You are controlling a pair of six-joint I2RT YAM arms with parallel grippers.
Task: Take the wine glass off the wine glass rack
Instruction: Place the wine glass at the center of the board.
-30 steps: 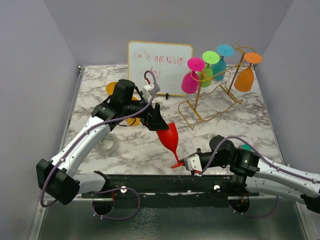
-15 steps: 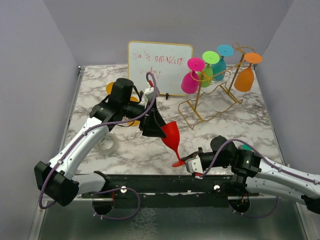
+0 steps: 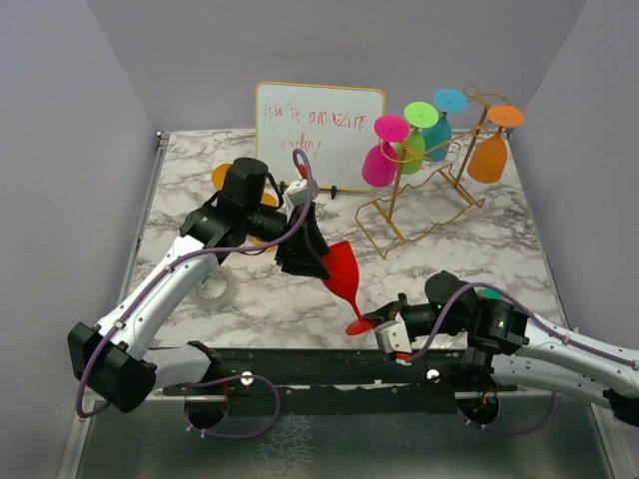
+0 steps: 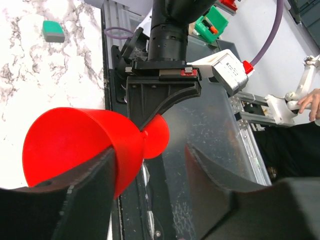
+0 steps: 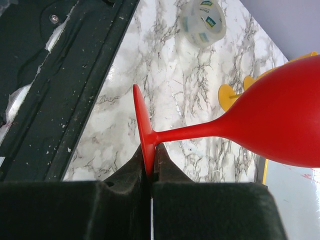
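Top external view: just left of centre, the left gripper (image 3: 305,251) straddles the bowl of the red wine glass (image 3: 342,274), jaws apart and seemingly not clamping. The glass tilts mid-table. At 5 o'clock, the right gripper (image 3: 384,329) pinches its foot. The wine glass rack (image 3: 429,230) stands at 1 o'clock.

The white dry-erase board (image 3: 329,150) at the back of the surface (image 3: 479,249) carries red handwriting whose clearest word reads roughly "amazing"; the scrawl before it and the word on the line below cannot be made out; the tape roll (image 5: 202,22) bears small blue-and-green printed labels, too small to read.
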